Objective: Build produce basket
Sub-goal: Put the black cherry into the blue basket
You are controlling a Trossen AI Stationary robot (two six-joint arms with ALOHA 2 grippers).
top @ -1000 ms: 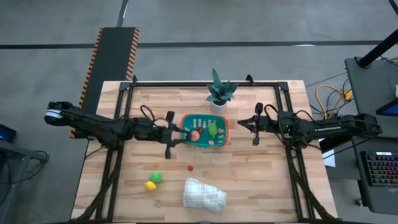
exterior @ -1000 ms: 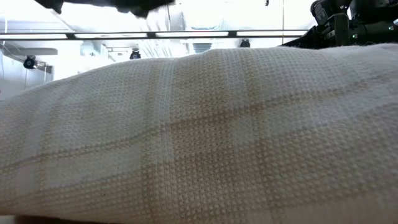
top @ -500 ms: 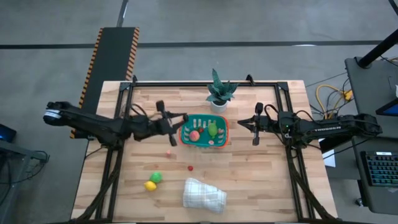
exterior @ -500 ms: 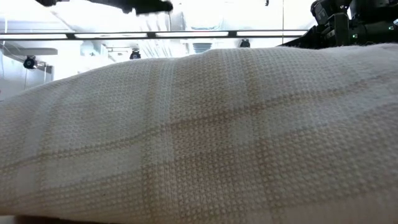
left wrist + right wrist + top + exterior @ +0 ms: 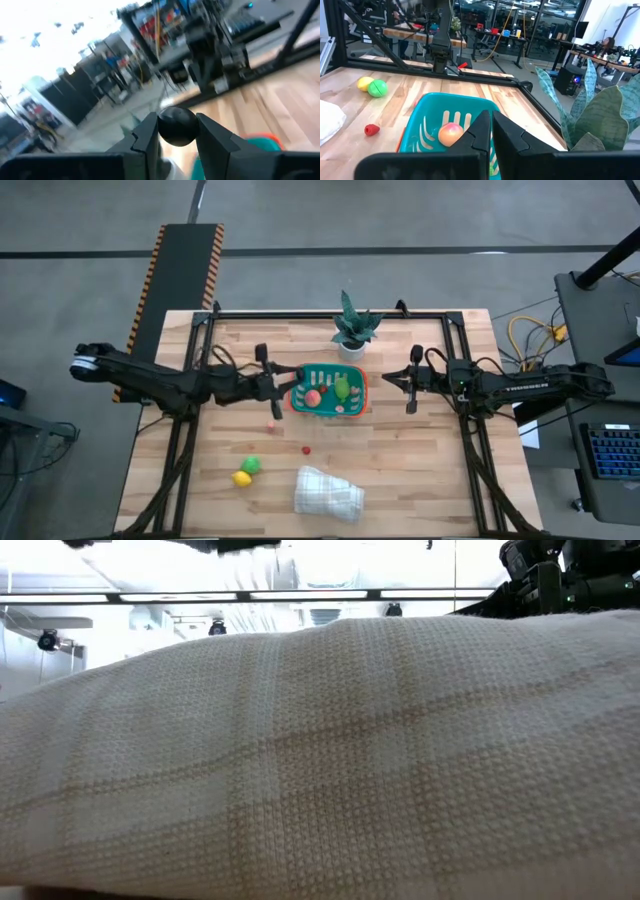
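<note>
The teal basket [image 5: 328, 390] with an orange rim stands mid-table; in the right wrist view the basket [image 5: 427, 125] shows its slotted wall. Inside lie a pink fruit [image 5: 312, 396] and a green piece [image 5: 342, 388]. A green piece [image 5: 250, 465], a yellow one [image 5: 241, 478], a red berry [image 5: 306, 448] and a small pink bit [image 5: 270, 426] rest on the table. My left gripper [image 5: 290, 383] hovers at the basket's left end, shut on a dark berry [image 5: 176, 126]. My right gripper [image 5: 408, 385] waits shut to the right of the basket. My left gripper pinches the round dark berry's two opposite sides [image 5: 161, 128] between its two fingers, near their free ends. The fingers reach in about level from the table's left. The berry is lifted clear of the table, beside the basket's left end.
A potted plant [image 5: 352, 328] stands behind the basket at the far edge. A folded white cloth [image 5: 328, 492] lies near the front edge and fills the low view [image 5: 320, 760]. A black frame runs along the table's edges [image 5: 330, 313].
My left gripper has rolled at the wrist and moved a little from over the basket's left end toward the table's far edge, rising slightly. The basket and the loose produce have stayed in place.
</note>
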